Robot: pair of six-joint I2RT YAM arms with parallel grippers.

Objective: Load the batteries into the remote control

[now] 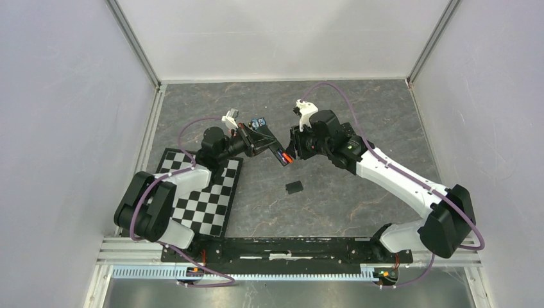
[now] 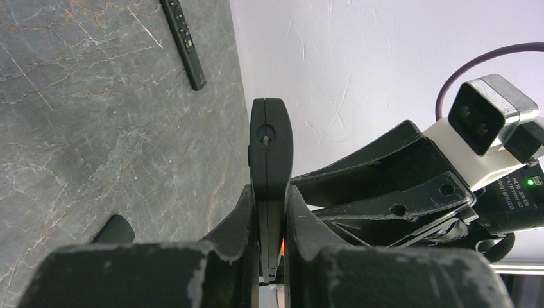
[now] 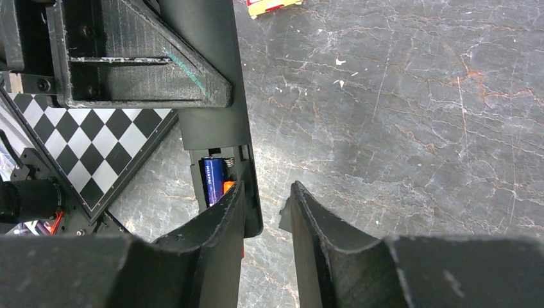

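My left gripper (image 1: pixel 258 142) (image 2: pixel 271 192) is shut on the black remote control (image 1: pixel 268 146) (image 2: pixel 271 141) (image 3: pixel 212 96) and holds it off the table, edge-on in the left wrist view. The remote's open battery bay points toward my right gripper (image 1: pixel 292 153) (image 3: pixel 267 190). In the bay lie a blue battery (image 3: pixel 213 179) and an orange battery (image 3: pixel 228 187), seen as a coloured spot (image 1: pixel 284 156) from above. My right gripper is open. Its left finger (image 3: pixel 221 218) covers the lower end of the bay, and only the remote's edge, a small black cover and table show between the fingers.
A small black cover (image 1: pixel 294 187) lies on the stone table below the grippers. A checkerboard mat (image 1: pixel 205 199) lies at the near left. A second black remote (image 2: pixel 184 42) lies on the table. A small blue gadget (image 1: pixel 258 122) sits behind the left gripper. A yellow-red object (image 3: pixel 272 5) lies further off.
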